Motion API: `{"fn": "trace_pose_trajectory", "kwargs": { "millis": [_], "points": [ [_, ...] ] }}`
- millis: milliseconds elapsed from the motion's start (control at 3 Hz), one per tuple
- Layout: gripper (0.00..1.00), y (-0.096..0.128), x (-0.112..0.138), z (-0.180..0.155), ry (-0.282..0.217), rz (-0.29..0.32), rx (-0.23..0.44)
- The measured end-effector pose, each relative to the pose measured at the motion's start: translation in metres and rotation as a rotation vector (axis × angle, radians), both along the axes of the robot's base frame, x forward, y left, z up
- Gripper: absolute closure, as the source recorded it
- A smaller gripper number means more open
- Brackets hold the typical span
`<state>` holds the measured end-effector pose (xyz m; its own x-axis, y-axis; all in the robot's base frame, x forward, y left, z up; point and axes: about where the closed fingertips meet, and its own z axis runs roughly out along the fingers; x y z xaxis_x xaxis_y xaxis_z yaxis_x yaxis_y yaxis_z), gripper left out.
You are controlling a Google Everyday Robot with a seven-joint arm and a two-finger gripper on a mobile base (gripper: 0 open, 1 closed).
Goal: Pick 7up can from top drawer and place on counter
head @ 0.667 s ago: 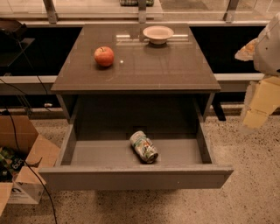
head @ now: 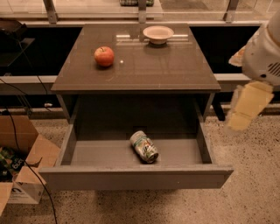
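Note:
The 7up can point(head: 144, 147) lies on its side on the floor of the open top drawer point(head: 135, 176), near the middle and slightly toward the front panel. The counter point(head: 144, 65) is the glossy dark top of the grey cabinet above the drawer. My gripper point(head: 246, 109) hangs at the right edge of the view, beside the cabinet's right side, above the floor and level with the drawer opening. It is well apart from the can and holds nothing that I can see.
A red apple point(head: 104, 56) sits on the counter's left part and a white bowl point(head: 158, 33) at its back. A pale ledge with metal posts point(head: 142, 13) runs behind. Cardboard boxes point(head: 22, 175) and cables lie on the floor at left.
My arm and gripper have shifted a little to the left, toward the cabinet. The can, the apple and the bowl have not moved.

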<state>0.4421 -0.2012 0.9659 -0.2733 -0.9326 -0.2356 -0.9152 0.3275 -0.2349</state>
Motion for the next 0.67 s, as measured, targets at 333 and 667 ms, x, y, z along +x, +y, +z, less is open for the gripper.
{"fn": "trace_pose_trajectory", "kwargs": {
  "millis": [333, 667],
  "points": [
    [0.0, 0.024, 0.008, -0.032, 0.024, -0.07, 0.046],
    [0.0, 0.042, 0.024, -0.078, 0.056, -0.127, 0.101]
  ]
}}
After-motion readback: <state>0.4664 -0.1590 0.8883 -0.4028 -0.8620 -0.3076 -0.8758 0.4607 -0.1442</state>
